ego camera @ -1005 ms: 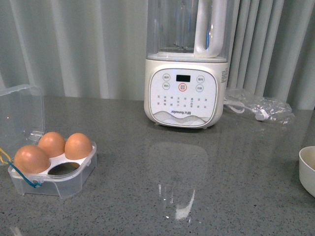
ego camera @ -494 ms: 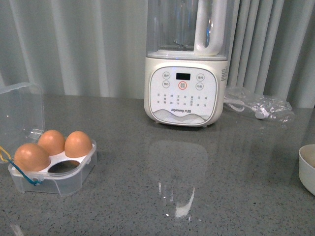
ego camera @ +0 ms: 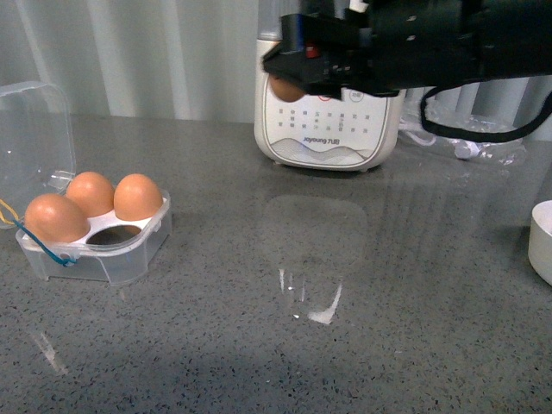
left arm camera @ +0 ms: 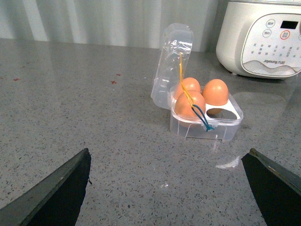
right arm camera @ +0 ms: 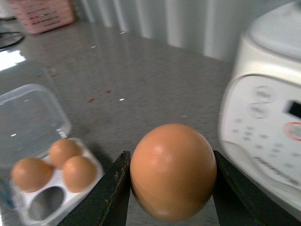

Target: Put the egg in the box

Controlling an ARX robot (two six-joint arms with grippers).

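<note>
The clear egg box (ego camera: 129, 254) sits at the table's left with its lid (ego camera: 34, 129) open and upright. It holds three brown eggs; the near right cell (ego camera: 116, 235) is empty. My right gripper (ego camera: 289, 86) is high in front of the blender, shut on a brown egg (right arm camera: 173, 170), well right of and above the box (right arm camera: 28, 214). My left gripper (left arm camera: 169, 188) is open and empty, low over the table short of the box (left arm camera: 207, 127).
A big white blender (ego camera: 332, 129) stands at the back centre. A crumpled clear bag with a cable (ego camera: 470, 129) lies to its right. A white bowl (ego camera: 543, 241) sits at the right edge. A pink basket (right arm camera: 44, 14) shows far off in the right wrist view.
My right arm has come into the front view from the right, holding the egg in front of the blender. The view itself has shifted, so the box sits higher in frame.
</note>
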